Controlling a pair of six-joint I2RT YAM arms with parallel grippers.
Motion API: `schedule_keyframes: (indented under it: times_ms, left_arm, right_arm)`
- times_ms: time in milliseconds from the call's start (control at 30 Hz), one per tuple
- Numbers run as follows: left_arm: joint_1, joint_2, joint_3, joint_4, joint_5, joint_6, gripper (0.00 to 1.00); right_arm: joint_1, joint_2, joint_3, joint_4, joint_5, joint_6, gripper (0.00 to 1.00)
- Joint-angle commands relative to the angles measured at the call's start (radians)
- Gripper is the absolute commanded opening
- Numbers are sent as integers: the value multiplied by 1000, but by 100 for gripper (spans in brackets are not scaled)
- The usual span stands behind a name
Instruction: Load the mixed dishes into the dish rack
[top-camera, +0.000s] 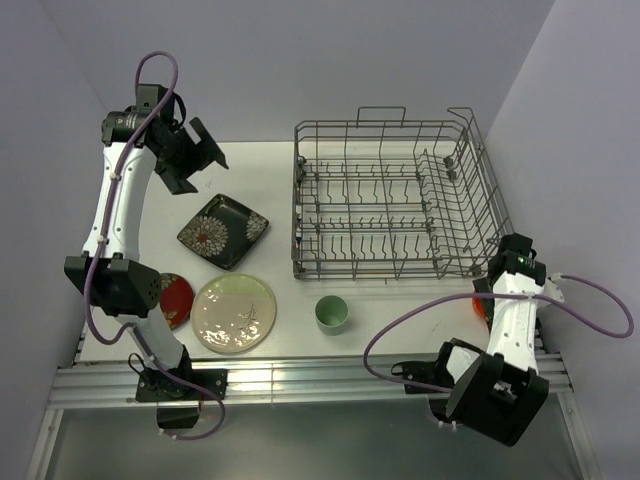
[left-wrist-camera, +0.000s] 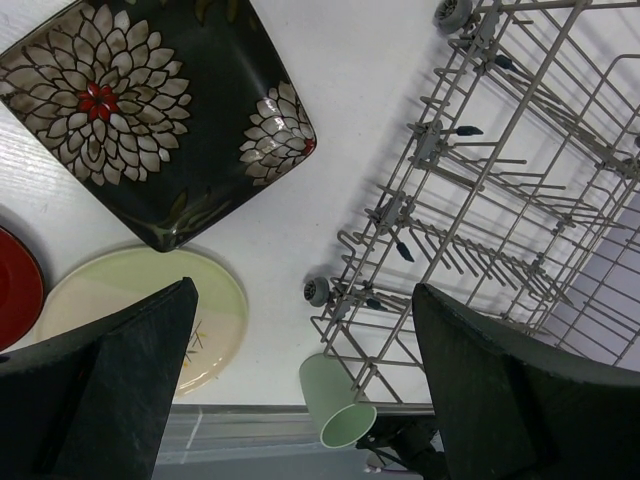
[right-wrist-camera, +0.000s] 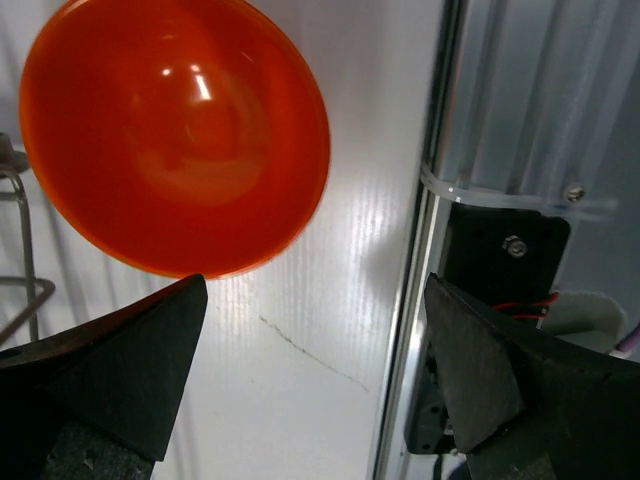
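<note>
Right, my left gripper (left-wrist-camera: 305, 290) hangs with its jaws spread wide and nothing between them, lifted off the table (top-camera: 260, 170) to the left of the dish rack (top-camera: 395, 200). Its wrist camera looks down between the fingers at the rack's near left corner, where I can see a small wheel and the upright tines up close. The overhead camera gives me none of that detail.

Left of the rack lies the black square plate (left-wrist-camera: 140, 110) with its white flowers. Nearer to me and still left of the rack sits the cream plate (top-camera: 234, 313), flat on the table. The red plate (top-camera: 175, 298) is further left again. The overhead view hides part of it behind the left arm, and the wrist view catches only its edge. The green cup (top-camera: 331, 314) stands upright just in front of the rack's near side.

My right gripper (right-wrist-camera: 315, 282) is also spread wide and holds nothing. It points down at a tilt by the rack's near right corner. Its own camera fills with the orange bowl (right-wrist-camera: 175, 140), mouth up on the table just beyond the fingertips and touching neither. From overhead that bowl is only a sliver behind the right arm.
</note>
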Motion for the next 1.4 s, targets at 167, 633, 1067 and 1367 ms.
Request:
schedule_keyframes:
  times_ms: [167,633,1067,1367]
  left_arm:
    - [0,-5,11,46,37,19,95]
    - [0,13,23,32,42,13,95]
    - [7,1,44,18,40,32,94]
    - [14,-17,38,9,57,33,94]
  right_arm:
    - [-7,112,1,150,52,60,96]
    - [-7,26,-117,145,40,143,92]
    - [-7,118,-137,197,128,222,60]
    - [-7,17,-108,61,114,257,0]
